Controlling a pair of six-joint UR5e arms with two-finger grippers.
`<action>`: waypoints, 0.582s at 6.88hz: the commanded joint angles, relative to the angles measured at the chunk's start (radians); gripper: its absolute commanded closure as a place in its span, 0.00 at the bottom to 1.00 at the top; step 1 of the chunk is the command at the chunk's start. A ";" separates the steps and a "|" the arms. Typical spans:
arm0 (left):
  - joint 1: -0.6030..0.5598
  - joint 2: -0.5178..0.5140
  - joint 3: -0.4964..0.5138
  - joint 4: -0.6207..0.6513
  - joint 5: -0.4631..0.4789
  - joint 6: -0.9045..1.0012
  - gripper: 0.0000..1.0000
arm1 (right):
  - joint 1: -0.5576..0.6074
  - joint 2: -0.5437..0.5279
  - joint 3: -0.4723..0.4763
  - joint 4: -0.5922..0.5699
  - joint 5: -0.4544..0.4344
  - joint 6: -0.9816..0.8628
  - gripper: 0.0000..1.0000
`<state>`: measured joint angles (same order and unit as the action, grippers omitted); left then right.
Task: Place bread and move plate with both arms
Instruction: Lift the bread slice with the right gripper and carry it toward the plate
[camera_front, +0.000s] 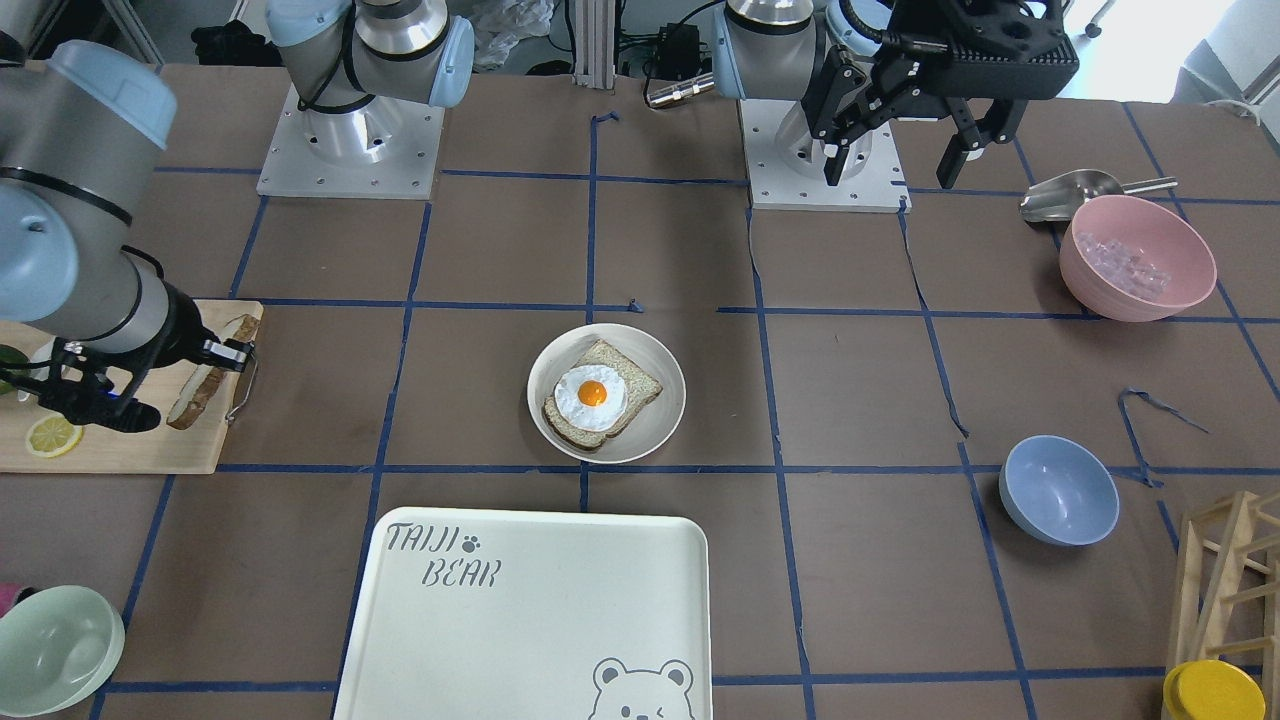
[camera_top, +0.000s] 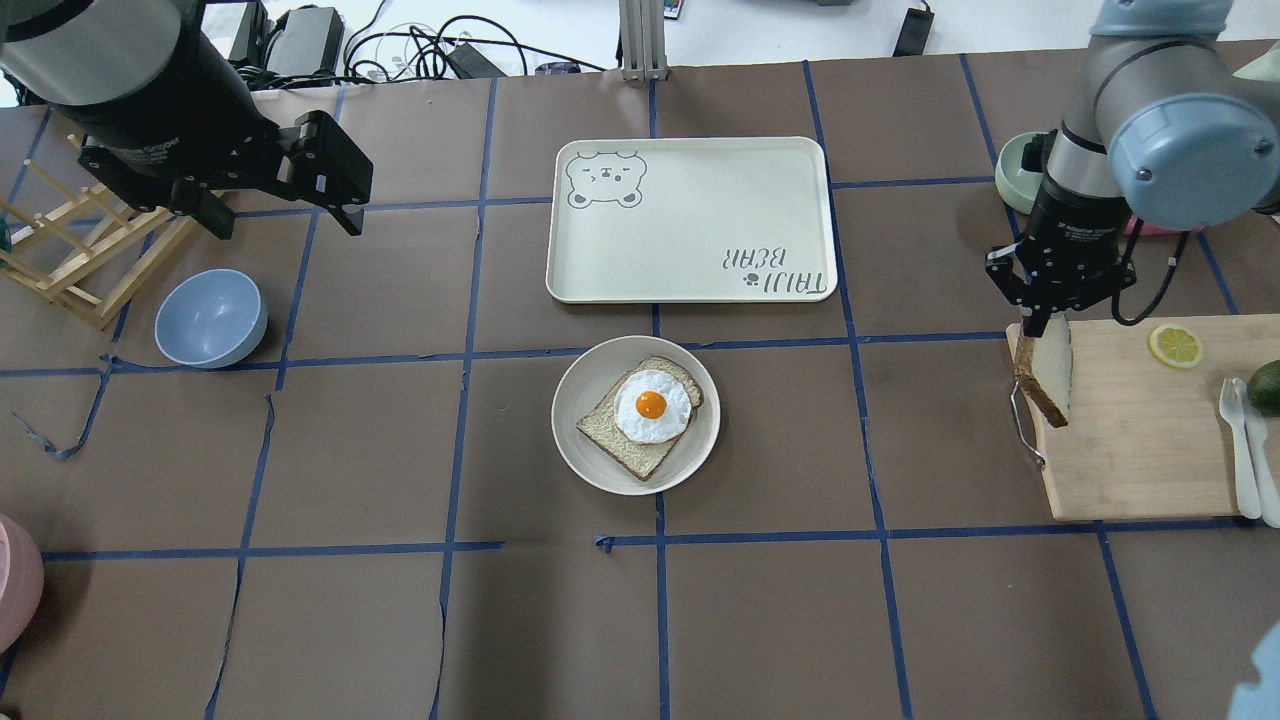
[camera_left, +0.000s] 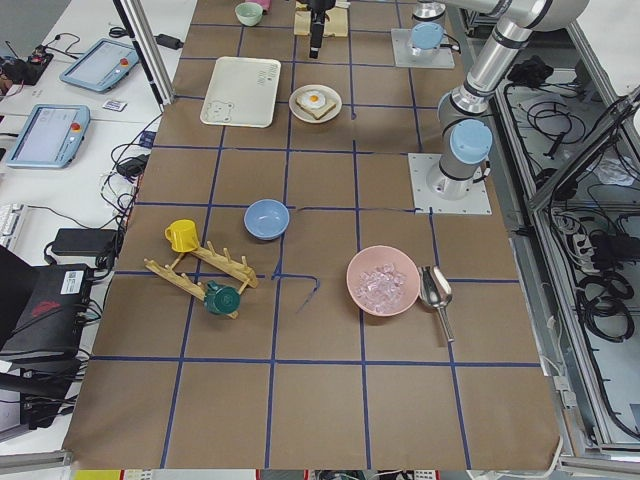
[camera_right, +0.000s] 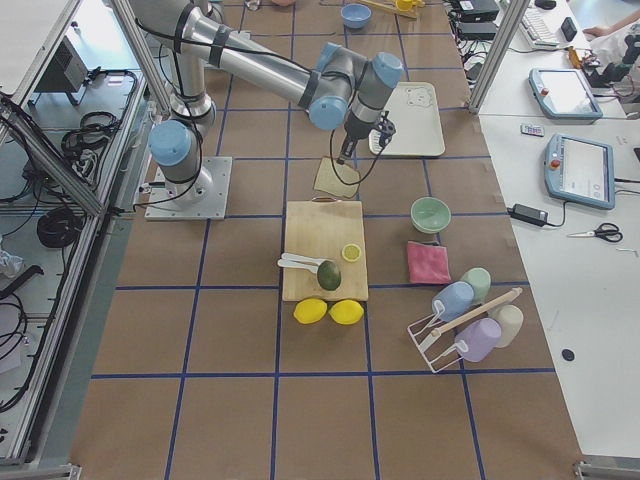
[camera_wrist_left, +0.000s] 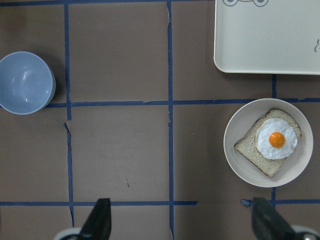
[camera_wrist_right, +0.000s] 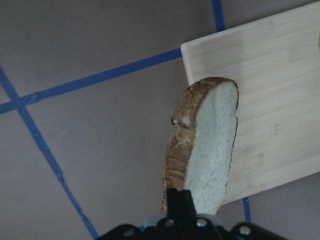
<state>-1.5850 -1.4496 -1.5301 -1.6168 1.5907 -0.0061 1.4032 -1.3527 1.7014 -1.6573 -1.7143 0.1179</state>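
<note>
The plain bread slice (camera_top: 1045, 378) hangs on edge from my right gripper (camera_top: 1040, 325), which is shut on its top, just above the far left corner of the wooden cutting board (camera_top: 1140, 440). It also shows in the right wrist view (camera_wrist_right: 207, 150) and the front view (camera_front: 205, 385). The cream plate (camera_top: 590, 445) sits mid-table and holds a bread slice topped with a fried egg (camera_top: 650, 405). My left gripper (camera_top: 285, 205) is open and empty, high above the table's left side, far from the plate (camera_wrist_left: 240, 160).
The TAIJI BEAR tray (camera_top: 690, 220) lies just beyond the plate. A blue bowl (camera_top: 210, 318) and wooden rack (camera_top: 70, 260) are at left. A lemon slice (camera_top: 1175, 346), cutlery (camera_top: 1240, 440) and an avocado (camera_top: 1265, 385) rest on the board. A pink bowl (camera_front: 1135, 255) and scoop (camera_front: 1065, 195) stand near the left base.
</note>
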 joint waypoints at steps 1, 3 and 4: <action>0.000 0.000 -0.001 0.000 0.000 0.000 0.00 | 0.202 -0.003 -0.080 0.057 0.002 0.127 1.00; 0.000 0.000 -0.001 0.000 0.000 0.000 0.00 | 0.421 0.015 -0.089 0.044 0.025 0.300 1.00; -0.001 0.000 -0.001 0.000 0.000 0.000 0.00 | 0.475 0.024 -0.089 0.034 0.092 0.333 1.00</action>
<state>-1.5853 -1.4496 -1.5309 -1.6168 1.5907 -0.0062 1.7897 -1.3396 1.6149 -1.6130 -1.6787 0.3941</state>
